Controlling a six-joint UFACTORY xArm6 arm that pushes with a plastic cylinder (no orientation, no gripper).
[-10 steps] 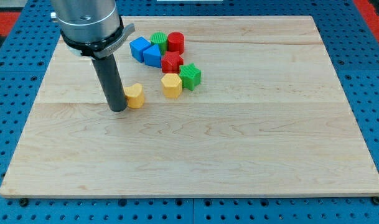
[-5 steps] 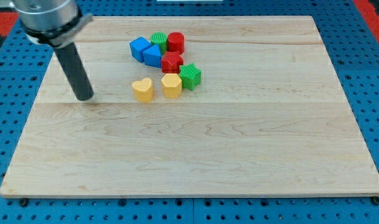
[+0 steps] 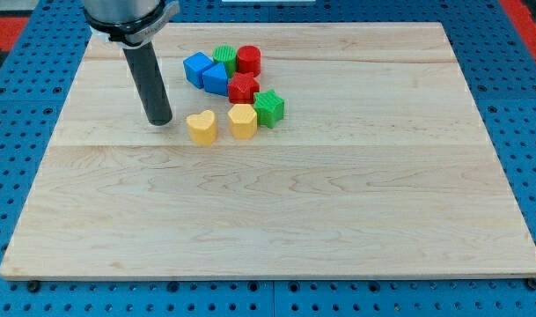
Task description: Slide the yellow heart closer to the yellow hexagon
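The yellow heart (image 3: 201,127) lies on the wooden board (image 3: 276,202), just left of the yellow hexagon (image 3: 242,121), with a narrow gap between them. My tip (image 3: 158,120) rests on the board a short way to the left of the heart, not touching it. The rod rises from the tip toward the view's top left.
Above the hexagon sits a cluster: a green star (image 3: 268,107) touching the hexagon's right, a red block (image 3: 243,87), two blue blocks (image 3: 197,67) (image 3: 216,78), a green block (image 3: 224,56) and a red cylinder (image 3: 248,60).
The heart slid right, close to the hexagon, then stayed put. My tip pulled away to the left, then came back right and up toward the heart.
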